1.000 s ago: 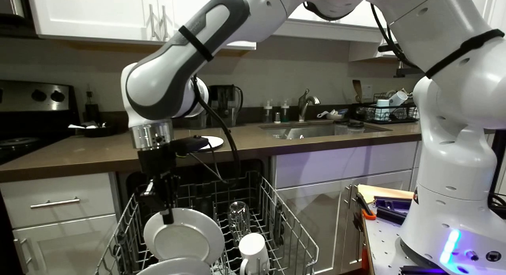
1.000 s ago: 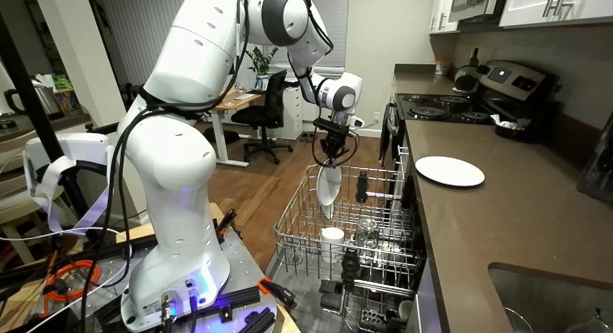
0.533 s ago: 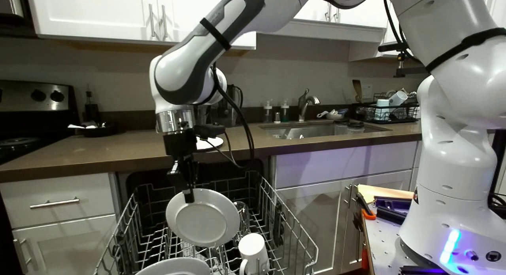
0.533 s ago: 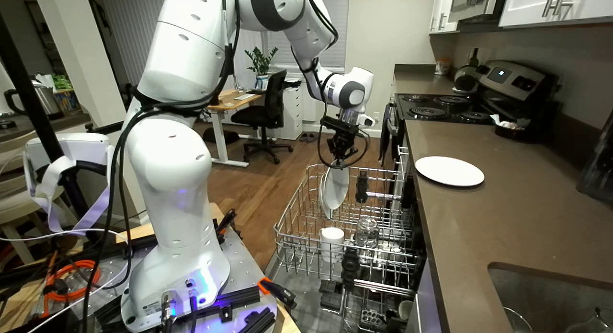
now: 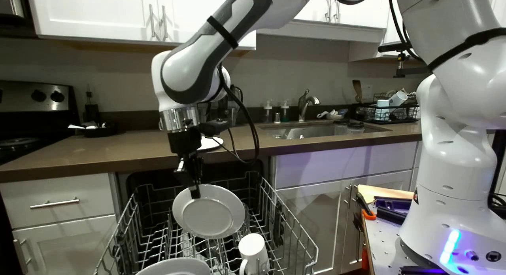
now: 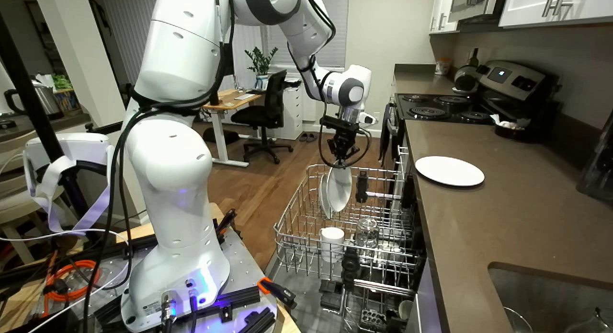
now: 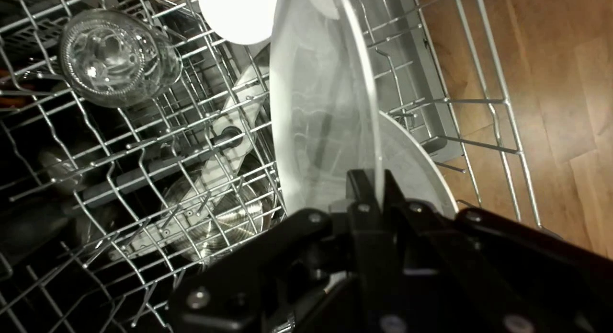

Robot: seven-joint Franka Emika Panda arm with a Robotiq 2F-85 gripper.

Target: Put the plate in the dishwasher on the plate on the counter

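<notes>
My gripper (image 5: 195, 191) points down over the pulled-out dishwasher rack (image 5: 292, 217). It is shut on the upper edge of a white plate (image 5: 209, 215), which hangs upright. In the wrist view the gripper (image 7: 378, 182) has one finger on each side of the held plate's rim (image 7: 321, 108). A further white plate (image 5: 178, 266) stands in the rack beside it, apart from it in an exterior view (image 6: 323, 196). The white plate on the counter (image 6: 450, 171) lies flat near the counter edge. It is partly hidden behind the gripper in an exterior view (image 5: 211, 142).
A white mug (image 5: 253, 245) and a clear glass (image 6: 367, 230) stand in the rack near the held plate. The brown counter (image 6: 507, 199) runs along the rack, higher than it. A sink (image 5: 312, 130) and a stove (image 6: 440, 108) lie along the counter.
The gripper has lifted the held plate and carried it rightward in an exterior view, away from the further plate, which stays in the rack. In the last half second it moved only slightly.
</notes>
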